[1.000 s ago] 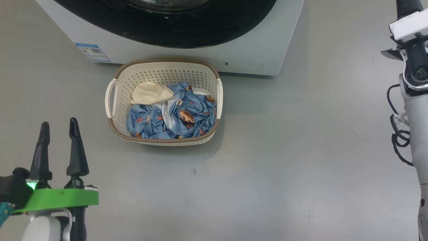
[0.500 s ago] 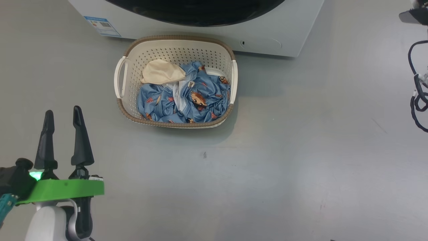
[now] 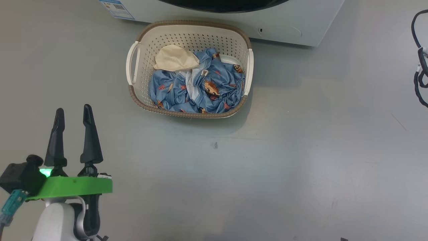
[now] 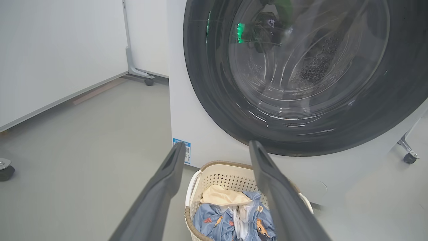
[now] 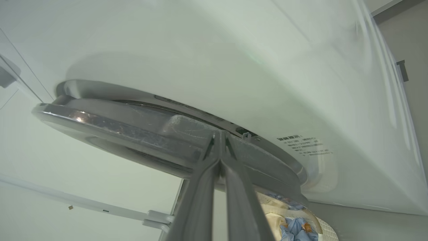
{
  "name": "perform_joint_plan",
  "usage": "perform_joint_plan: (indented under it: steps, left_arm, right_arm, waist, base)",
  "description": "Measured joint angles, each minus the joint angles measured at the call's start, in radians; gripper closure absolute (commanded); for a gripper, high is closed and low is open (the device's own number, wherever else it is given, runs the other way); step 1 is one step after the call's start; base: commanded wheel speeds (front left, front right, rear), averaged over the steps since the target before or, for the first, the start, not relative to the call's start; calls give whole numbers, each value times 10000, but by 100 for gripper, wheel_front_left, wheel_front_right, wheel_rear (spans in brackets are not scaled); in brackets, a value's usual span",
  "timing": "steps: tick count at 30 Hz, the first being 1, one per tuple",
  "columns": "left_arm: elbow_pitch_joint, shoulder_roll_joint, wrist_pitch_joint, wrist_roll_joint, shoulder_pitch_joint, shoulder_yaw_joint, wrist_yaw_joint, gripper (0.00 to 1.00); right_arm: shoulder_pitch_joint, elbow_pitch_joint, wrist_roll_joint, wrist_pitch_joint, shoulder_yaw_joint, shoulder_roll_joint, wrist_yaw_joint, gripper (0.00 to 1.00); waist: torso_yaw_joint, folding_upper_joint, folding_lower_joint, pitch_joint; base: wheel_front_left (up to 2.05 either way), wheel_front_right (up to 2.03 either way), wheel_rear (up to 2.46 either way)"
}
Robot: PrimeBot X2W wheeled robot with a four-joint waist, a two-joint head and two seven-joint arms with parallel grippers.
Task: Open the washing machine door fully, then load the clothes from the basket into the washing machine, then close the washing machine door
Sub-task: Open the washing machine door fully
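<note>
Against the washer [image 3: 301,20] front, low down: basket [image 3: 189,114], full of clothes [image 3: 200,90] — blue print heaped up, with a cream piece on top. Higher on the washer's face, door [image 4: 214,100], with bulging glass and drum holes showing through. Seen edge-on from the right wrist, looks cracked off the washer's front by a slim gap, though hard to be sure at that angle. Right gripper [image 5: 219,137] pinched fully shut, tips set at the door's rim close to the washer's front, clasping nothing that can be made out. Left gripper [image 3: 74,109] spread wide and empty, well out from the washer, toward its left side.

Judged step: opening the door fully. Hook the shut tips behind the rim, not on the glass. Pull along the arc about the hinge rather than straight out from the washer — otherwise likely to slip off the glossy edge. Swing it until wide open, minding the basket at the washer's foot. Hold the left arm back from the washer meanwhile.
</note>
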Motion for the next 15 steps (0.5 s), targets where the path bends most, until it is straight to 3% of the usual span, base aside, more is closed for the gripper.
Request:
perform_joint_plan:
  steps: [15]
  left_arm:
    - [25, -199, 0, -31, -244, -81, 0, 0]
  right_arm:
    - [-999, 274, 2, 435, 387, -71, 0, 100]
  waist:
    - [444, 0, 0, 544]
  base:
    - [0, 0, 0]
